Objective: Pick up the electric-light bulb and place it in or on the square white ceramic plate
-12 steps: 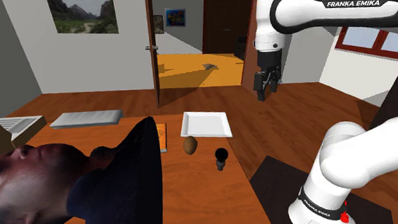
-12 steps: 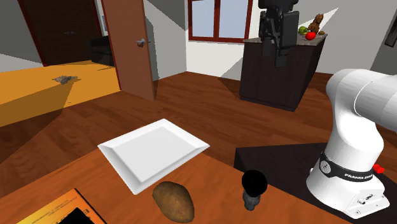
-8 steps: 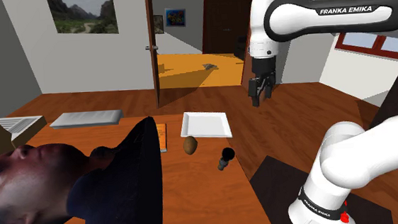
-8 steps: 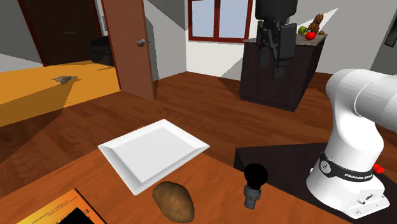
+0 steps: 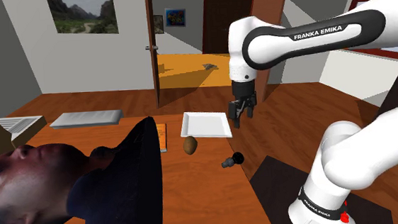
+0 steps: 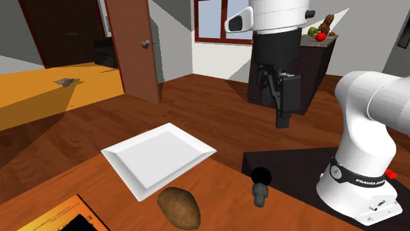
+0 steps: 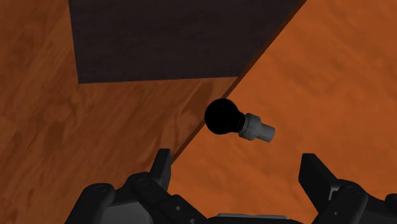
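Note:
The light bulb, a black globe on a grey base, lies on its side on the wooden table, close to the edge beside the stand. It is also seen near that edge as the bulb. The square white plate rests flat at the table's far corner, and nothing lies on the plate. My gripper hangs open in the air by the plate's corner, well above the bulb. In the wrist view the bulb lies ahead of the gripper, whose fingers stand wide apart and touch nothing.
A brown potato lies just in front of the plate, with an orange book beside it. A large dark human figure covers the table's near left. The stand's dark top borders the table edge. A dark cabinet stands behind.
The arm swung down and toward the shoulder view's left, bringing the gripper low beside the plate. The bulb, upright before, tipped over onto its side and shifted slightly toward the stand.

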You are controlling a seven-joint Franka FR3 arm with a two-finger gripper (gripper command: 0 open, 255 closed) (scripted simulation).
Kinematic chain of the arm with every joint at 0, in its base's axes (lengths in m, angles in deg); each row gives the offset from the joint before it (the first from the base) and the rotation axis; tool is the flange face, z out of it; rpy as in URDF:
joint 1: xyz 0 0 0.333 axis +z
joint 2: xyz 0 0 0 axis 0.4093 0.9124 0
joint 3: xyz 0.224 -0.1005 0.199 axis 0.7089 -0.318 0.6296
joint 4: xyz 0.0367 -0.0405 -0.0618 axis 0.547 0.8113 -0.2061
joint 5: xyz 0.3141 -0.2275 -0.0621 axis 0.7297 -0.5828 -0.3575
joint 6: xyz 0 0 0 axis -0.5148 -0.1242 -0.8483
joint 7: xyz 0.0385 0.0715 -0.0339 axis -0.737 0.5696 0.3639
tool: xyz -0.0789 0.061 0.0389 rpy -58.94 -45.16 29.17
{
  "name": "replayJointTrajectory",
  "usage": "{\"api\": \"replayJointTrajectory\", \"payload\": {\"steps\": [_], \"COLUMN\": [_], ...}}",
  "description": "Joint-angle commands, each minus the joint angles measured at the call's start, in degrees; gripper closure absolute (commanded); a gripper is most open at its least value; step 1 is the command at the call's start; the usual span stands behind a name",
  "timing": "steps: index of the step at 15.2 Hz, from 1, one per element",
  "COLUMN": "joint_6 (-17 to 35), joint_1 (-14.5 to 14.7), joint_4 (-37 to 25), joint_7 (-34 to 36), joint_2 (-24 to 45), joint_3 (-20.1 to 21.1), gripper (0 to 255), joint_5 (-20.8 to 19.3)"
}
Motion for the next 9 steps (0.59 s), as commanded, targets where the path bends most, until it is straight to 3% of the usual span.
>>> {"api": "replayJointTrajectory", "payload": {"steps": [1,9], "joint_6": [3.7,15.5], "joint_1": [1.0,4.3], "joint_4": [1.1,2.6], "joint_7": [1.1,4.1], "joint_2": [2.7,13.1], "joint_3": [1.1,5.1], "gripper": [0,0], "joint_5": [1.5,6.2]}}
